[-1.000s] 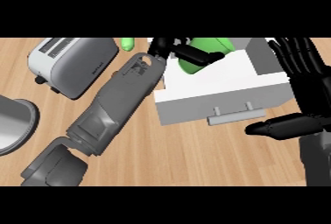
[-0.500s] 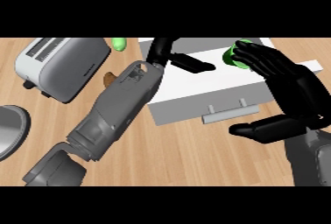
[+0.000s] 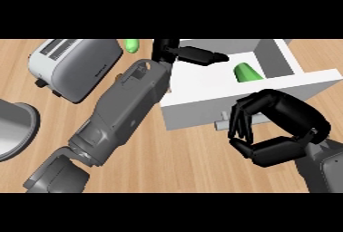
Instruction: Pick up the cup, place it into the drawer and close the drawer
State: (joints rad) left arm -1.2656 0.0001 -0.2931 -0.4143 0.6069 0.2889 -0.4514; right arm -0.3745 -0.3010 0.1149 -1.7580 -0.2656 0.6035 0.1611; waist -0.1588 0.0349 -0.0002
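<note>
Cup [image 3: 247, 72] lay inside the open white drawer [image 3: 201, 97]. Right hand [image 3: 278, 131] hovered at the drawer's front, fingers curled on nothing; left hand [image 3: 182, 53] reached over the drawer, fingers straight.

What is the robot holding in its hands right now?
Nothing. The green cup lies in the open drawer, and the right hand is curled empty in front of it; the left hand holds nothing.
</note>
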